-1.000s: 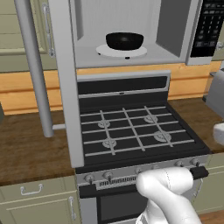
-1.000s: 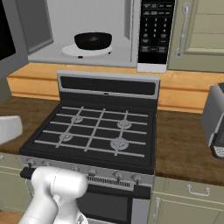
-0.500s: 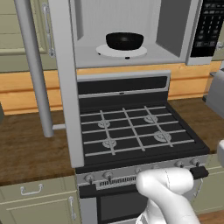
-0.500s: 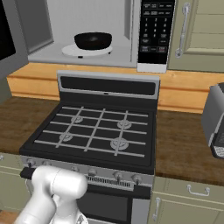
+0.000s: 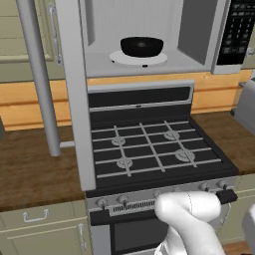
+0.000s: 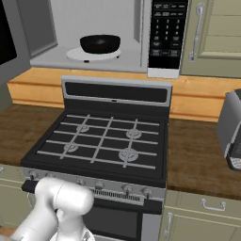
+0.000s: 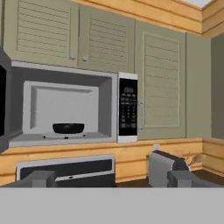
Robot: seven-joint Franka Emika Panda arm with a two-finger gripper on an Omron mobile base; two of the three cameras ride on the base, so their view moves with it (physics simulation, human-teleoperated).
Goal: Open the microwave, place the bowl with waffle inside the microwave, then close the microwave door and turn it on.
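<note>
The microwave [image 5: 149, 35] stands open above the gas stove [image 5: 154, 152], its cavity a pale box with clear room above and to both sides of the bowl [image 5: 142, 46]. The black bowl sits on the white turntable plate [image 5: 138, 58] in the middle of the cavity floor, well back from the front lip; from the right base view it [image 6: 100, 43] lies just left of the dark keypad panel [image 6: 167, 30]. The waffle cannot be made out inside the bowl from any view.

The microwave door [image 5: 69, 94] is swung fully out to the left, its silver edge facing the left base camera as a tall vertical strip reaching down in front of the stove's left side. Its long grey bar handle [image 5: 39, 79] stands further left, out over the wooden counter [image 5: 35, 164]. In the hand view the door's black glass [image 7: 3, 105] shows at the far left edge.

The gripper [image 7: 111, 178] is held back from the appliance, level with the stove's back panel [image 7: 65, 168], its two fingers spread wide apart with nothing between them. A grey toaster [image 6: 230, 132] stands on the counter to the right of the stove. Beige louvred cabinet doors [image 7: 159, 81] fill the wall above and right of the microwave.
</note>
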